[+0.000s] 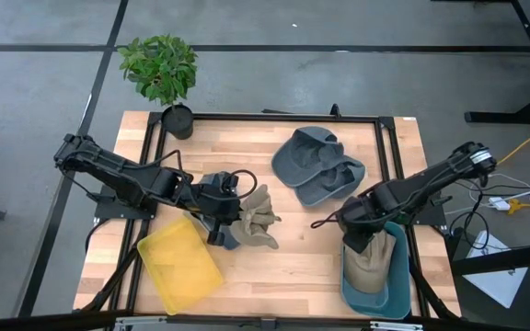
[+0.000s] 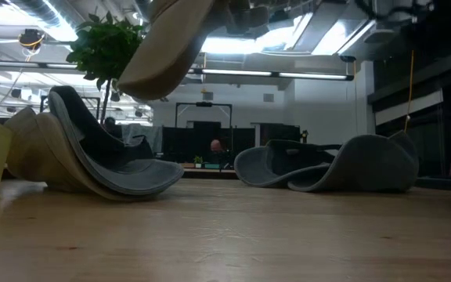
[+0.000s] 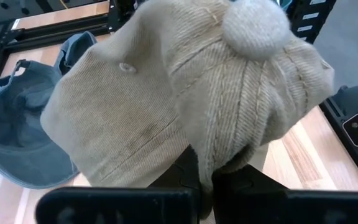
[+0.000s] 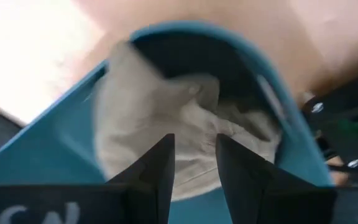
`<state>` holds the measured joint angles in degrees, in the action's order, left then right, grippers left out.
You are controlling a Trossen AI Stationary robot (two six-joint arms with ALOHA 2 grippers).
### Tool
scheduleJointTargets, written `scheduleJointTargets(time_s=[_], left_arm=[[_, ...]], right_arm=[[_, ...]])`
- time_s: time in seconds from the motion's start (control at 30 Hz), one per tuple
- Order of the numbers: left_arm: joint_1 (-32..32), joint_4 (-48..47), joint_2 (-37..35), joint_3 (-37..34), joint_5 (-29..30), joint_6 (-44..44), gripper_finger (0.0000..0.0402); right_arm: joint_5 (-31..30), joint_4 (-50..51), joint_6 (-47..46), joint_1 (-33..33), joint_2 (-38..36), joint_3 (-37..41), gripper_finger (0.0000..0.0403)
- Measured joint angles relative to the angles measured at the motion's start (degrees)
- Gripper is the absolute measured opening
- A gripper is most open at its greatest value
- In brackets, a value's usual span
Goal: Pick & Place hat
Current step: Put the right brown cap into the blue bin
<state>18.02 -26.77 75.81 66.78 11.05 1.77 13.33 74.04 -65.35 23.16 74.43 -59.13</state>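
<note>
Left gripper — pinching beige hat mid-table | right gripper — empty, part open above tan hat in blue bin, table's right front corner

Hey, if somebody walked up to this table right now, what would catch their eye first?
Probably the two beige hats: the left gripper is shut on a beige hat at the table's middle, and the right gripper is part open above another beige hat in the teal bin at the near right corner. Next come the grey hats piled toward the back and the yellow bin at near left.
</note>
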Motion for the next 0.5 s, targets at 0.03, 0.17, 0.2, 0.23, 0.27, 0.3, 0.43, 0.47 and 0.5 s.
scheduleJointTargets(time_s=[0.03, 0.17, 0.2, 0.23, 0.27, 0.3, 0.43, 0.47, 0.5], left_arm=[[0.0, 0.0, 0.0, 0.0, 0.0, 0.0, 0.0008], [0.0, 0.0, 0.0, 0.0, 0.0, 0.3, 0.0008], [0.0, 0.0, 0.0, 0.0, 0.0, 0.3, 0.0008], [0.0, 0.0, 0.0, 0.0, 0.0, 0.4, 0.0008], [0.0, 0.0, 0.0, 0.0, 0.0, 0.4, 0.0008], [0.0, 0.0, 0.0, 0.0, 0.0, 0.4, 0.0008], [0.0, 0.0, 0.0, 0.0, 0.0, 0.4, 0.0008], [0.0, 0.0, 0.0, 0.0, 0.0, 0.4, 0.0008], [0.0, 0.0, 0.0, 0.0, 0.0, 0.5, 0.0008]], right_arm=[[-1.1, -0.1, 0.2, 0.0, 0.2, 0.7, 0.0117], [-4.3, -1.2, -0.1, -0.1, 1.1, 2.7, 0.0117], [-4.9, -1.9, -0.2, -0.1, 1.4, 2.9, 0.0117], [-5.5, -2.6, -0.4, -0.1, 1.6, 3.1, 0.0117], [-6.0, -3.4, -0.6, -0.1, 2.0, 3.1, 0.0117], [-6.5, -4.3, -0.6, -0.3, 2.3, 3.1, 0.0117], [-9.5, -8.1, -0.4, -1.3, 4.0, 3.1, 0.0117], [-10.6, -8.9, 0.0, -1.5, 4.4, 3.1, 0.0117], [-11.9, -9.5, 0.4, -1.8, 5.0, 3.1, 0.0117]])
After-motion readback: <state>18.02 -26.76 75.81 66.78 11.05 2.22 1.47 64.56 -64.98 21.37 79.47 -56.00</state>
